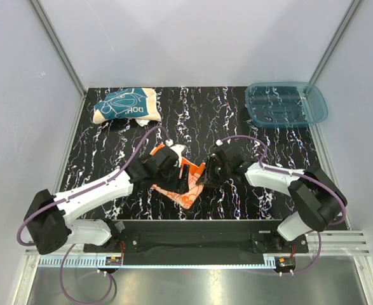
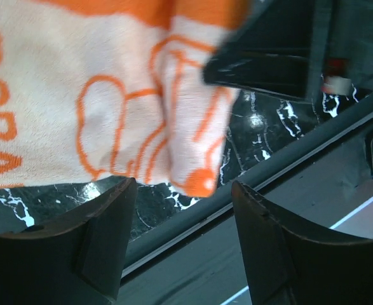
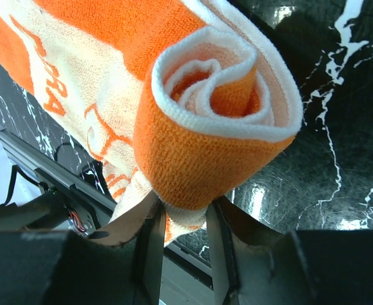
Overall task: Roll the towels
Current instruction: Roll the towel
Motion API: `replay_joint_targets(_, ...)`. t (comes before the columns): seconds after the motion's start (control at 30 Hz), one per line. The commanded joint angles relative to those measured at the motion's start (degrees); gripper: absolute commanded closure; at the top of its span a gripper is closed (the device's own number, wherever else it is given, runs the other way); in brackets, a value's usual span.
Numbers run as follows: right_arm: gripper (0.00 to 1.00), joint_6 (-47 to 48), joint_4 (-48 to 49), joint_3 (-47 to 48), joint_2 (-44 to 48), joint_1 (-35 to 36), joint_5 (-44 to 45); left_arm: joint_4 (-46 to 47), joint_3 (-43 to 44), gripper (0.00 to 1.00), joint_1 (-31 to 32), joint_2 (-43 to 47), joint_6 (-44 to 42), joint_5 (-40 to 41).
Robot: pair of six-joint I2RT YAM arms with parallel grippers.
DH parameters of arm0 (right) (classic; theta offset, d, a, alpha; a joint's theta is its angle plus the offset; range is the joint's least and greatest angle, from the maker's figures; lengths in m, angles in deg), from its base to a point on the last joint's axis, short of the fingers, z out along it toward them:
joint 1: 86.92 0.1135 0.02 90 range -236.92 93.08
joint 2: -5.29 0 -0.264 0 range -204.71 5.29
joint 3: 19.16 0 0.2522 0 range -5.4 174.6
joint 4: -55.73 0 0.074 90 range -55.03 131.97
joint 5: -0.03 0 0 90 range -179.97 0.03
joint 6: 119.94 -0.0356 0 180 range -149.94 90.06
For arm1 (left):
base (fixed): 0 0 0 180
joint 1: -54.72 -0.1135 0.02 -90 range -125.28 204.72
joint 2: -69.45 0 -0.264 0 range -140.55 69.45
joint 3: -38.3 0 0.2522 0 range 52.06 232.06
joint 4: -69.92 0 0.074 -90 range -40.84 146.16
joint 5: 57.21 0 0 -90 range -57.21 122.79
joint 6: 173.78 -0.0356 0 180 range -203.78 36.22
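1. Our right gripper point(image 3: 185, 216) clamps the rolled end of the orange towel point(image 3: 224, 95), front centre of the table point(image 1: 237, 136).
2. The roll's axis points along those fingers.
3. Our left gripper point(image 2: 183, 210) gapes, with the flat tail just beyond it; the teal towel point(image 1: 124, 106) lies far back-left.

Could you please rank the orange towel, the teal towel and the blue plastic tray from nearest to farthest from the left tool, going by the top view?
1. The bright orange cloth towel, right at the left tool, mid-table near the front edge.
2. The dark teal cloth towel, at the far left.
3. The translucent blue plastic tray, at the far right corner.
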Motion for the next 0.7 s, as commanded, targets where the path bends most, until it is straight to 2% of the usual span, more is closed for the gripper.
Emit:
replay_joint_targets(0.0, 0.64, 1.49, -2.65, 3.83, -1.33, 0.9, 0.28, -2.76, 3.46, 0.32, 5.62, 0.21, -3.07, 13.9)
replay_joint_targets(0.2, 0.65, 1.67, -3.79, 5.42, -2.91, 1.25, 0.1, -1.96, 5.04, 0.29, 11.87, -5.4, -3.16, 16.99)
replay_joint_targets(0.23, 0.65, 1.67, -3.7, 5.51, -3.0, 1.25, 0.19, -1.53, 5.04, 0.3, 12.31, -6.21, -3.25, 17.34)
replay_joint_targets(0.3, 0.66, 1.58, -3.7, 5.77, -3.26, 1.25, -0.07, -0.91, 4.87, 0.38, 12.92, -9.01, -3.07, 16.47)
replay_joint_targets(0.37, 0.66, 1.4, -3.7, 5.86, -3.53, 1.34, -0.25, -0.38, 4.78, 0.41, 13.1, -10.77, -2.46, 16.73)
replay_joint_targets(0.47, 0.66, 1.4, -3.97, 6.04, -3.44, 1.43, -0.07, 0.23, 3.99, 0.54, 13.1, -13.41, -1.76, 17.08)
replay_joint_targets(0.5, 0.66, 1.49, -4.14, 6.21, -3.44, 1.43, -0.07, 0.58, 3.73, 0.64, 13.1, -13.86, -1.32, 17.08)
replay_joint_targets(0.53, 0.66, 1.58, -4.4, 6.3, -3.44, 1.43, -0.07, 1.37, 2.94, 0.84, 13.1, -14.03, -0.97, 17.08)
replay_joint_targets(0.57, 0.66, 1.75, -4.84, 6.65, -3.27, 1.43, 0.02, 1.73, 2.5, 0.93, 13.1, -13.95, -0.7, 17.08)
replay_joint_targets(0.6, 0.65, 1.84, -5.11, 6.74, -3.0, 1.43, 0.19, 2.51, 2.06, 0.99, 13.1, -13.86, -0.44, 16.65)
replay_joint_targets(0.67, 0.62, 2.37, -6.34, 7.35, -2.74, 1.43, 0.54, 3.75, 0.48, 1.0, 12.93, -13.42, 0.0, 16.21)
